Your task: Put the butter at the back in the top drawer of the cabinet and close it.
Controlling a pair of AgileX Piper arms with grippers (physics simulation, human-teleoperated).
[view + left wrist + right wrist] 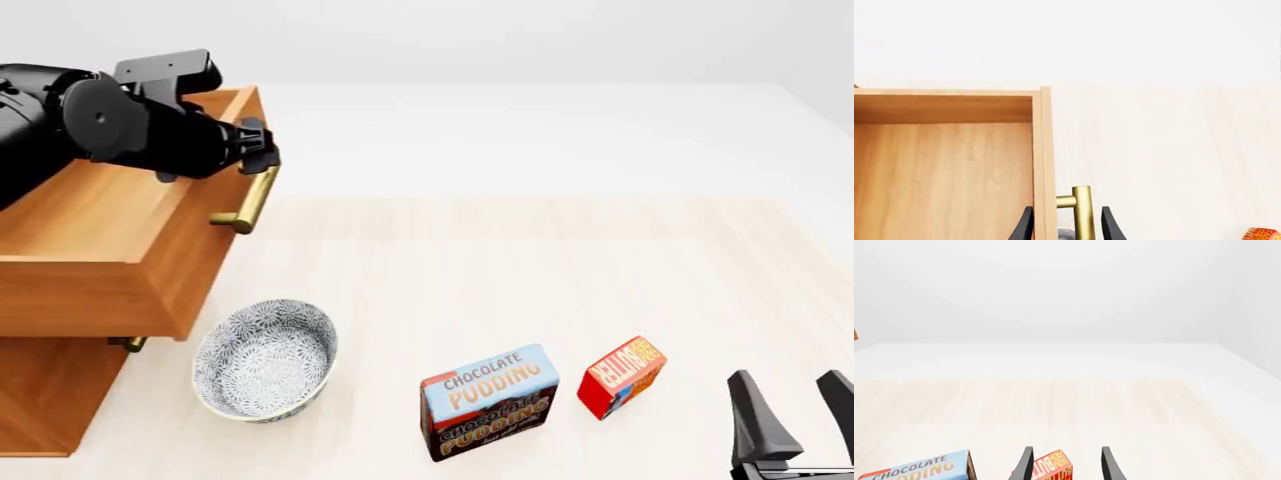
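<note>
Left gripper [1064,227] straddles the brass handle [1082,212]; contact unclear.
Top drawer [107,240], upper left, out and empty; right gripper [790,410] spread, holding nothing.

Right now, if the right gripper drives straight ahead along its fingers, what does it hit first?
Probably the butter: in the right wrist view it sits between the open fingers of the right gripper, just ahead. The front view shows it forward and left of the gripper, so depth and line-up are uncertain.
</note>
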